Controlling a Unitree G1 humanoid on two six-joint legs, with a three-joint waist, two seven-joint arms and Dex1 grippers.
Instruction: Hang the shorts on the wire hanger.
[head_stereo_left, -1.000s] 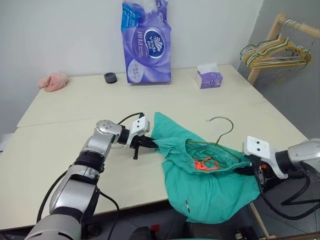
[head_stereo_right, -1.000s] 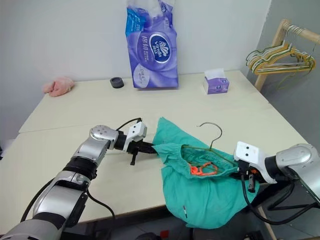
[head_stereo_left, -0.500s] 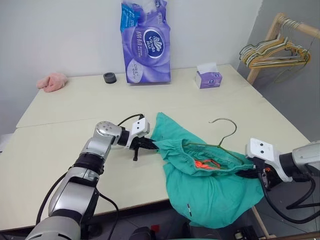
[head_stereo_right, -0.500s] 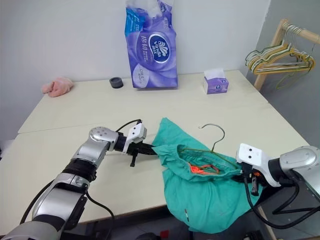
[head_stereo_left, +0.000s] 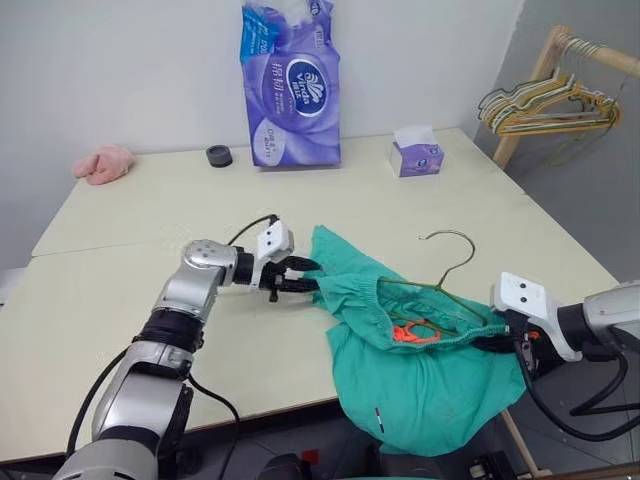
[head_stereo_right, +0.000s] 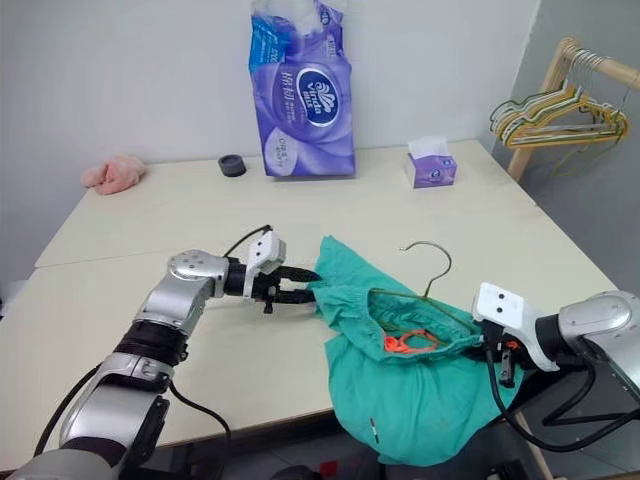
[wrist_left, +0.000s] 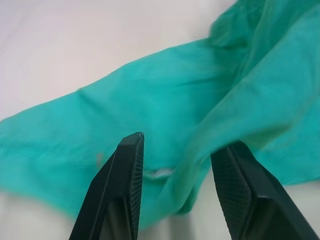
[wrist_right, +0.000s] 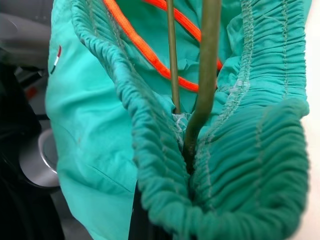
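The shorts (head_stereo_left: 420, 360) lie at the near edge of the table (head_stereo_left: 150, 215), their lower part draped over the front edge, with the gathered waistband turned up and the orange drawstring (head_stereo_left: 410, 331) showing inside it. The wire hanger (head_stereo_left: 447, 272) sits partly inside the waistband, its hook rising clear above the fabric toward the far side of the table.

The left end effector (head_stereo_left: 303, 278) has changed most. A second ago its fingers were pinched on the left edge of the shorts; now they stand apart, released, with the teal cloth lying slack between and just beyond them in the left wrist view. The arm has also lifted slightly and swung so the fingers point more level toward the fabric. The left corner of the shorts rests on the table, no longer gripped.

The right end effector (wrist_right: 165, 220) stays clenched at the right end of the waistband, as before. Its wrist view shows the gathered elastic bunched at the fingers with the hanger's wire rising from the same pinch, so it grasps shorts and hanger together.

Farther back, the purple tissue pack (head_stereo_left: 290, 85), the small tissue box (head_stereo_left: 417, 155), the black ring (head_stereo_left: 218, 155) and the pink cloth (head_stereo_left: 103, 163) are unmoved. The bunch of hangers (head_stereo_left: 545, 105) hangs on the rack at the right.
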